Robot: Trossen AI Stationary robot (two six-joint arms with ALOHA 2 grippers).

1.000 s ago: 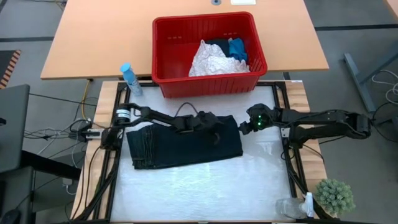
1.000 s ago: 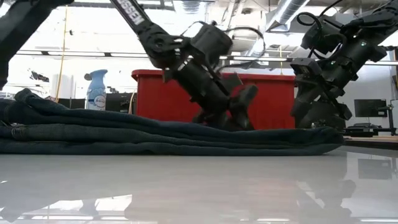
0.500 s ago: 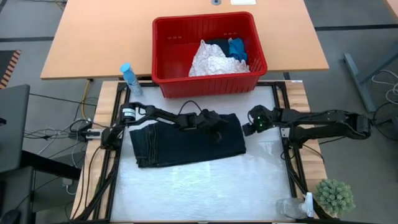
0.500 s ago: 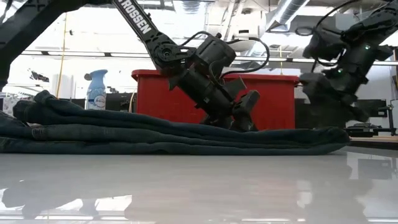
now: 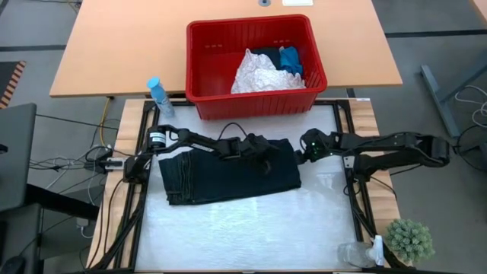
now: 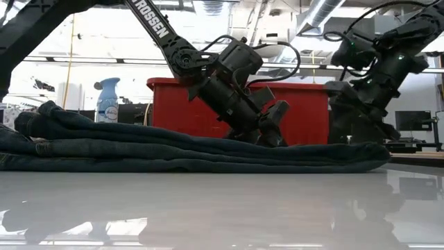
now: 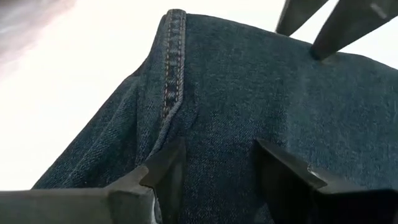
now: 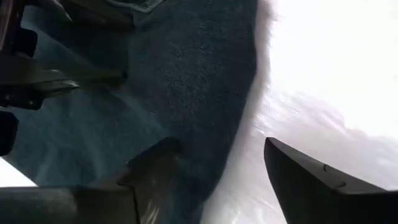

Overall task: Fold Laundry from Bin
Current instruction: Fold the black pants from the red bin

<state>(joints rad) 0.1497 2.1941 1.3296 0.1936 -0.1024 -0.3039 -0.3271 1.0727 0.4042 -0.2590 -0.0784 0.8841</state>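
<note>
Your folded dark denim garment (image 5: 228, 174) lies flat on the white bench (image 5: 251, 236), nearer the left side, with the red bin (image 5: 255, 65) just behind it on the wooden bench (image 5: 114, 46). Inside the bin you can see a white crinkled piece (image 5: 259, 76), a small bright blue one (image 5: 290, 59) and a bit of black cloth behind them. Your left tool (image 5: 266, 161) is down on the garment near its right end — its fingers (image 7: 163, 171) stand partly apart, pressed on the denim beside a stitched seam, but nothing is pinched between them. Your right tool (image 5: 306, 146) sits just off the garment's right edge, its fingers (image 8: 155, 163) spread wide over that edge and the bare bench, gripping nothing. A light blue spray bottle (image 5: 159, 96) stands at the bin's left corner — a small potted plant (image 5: 409, 240) sits at the bench's near right corner.
</note>
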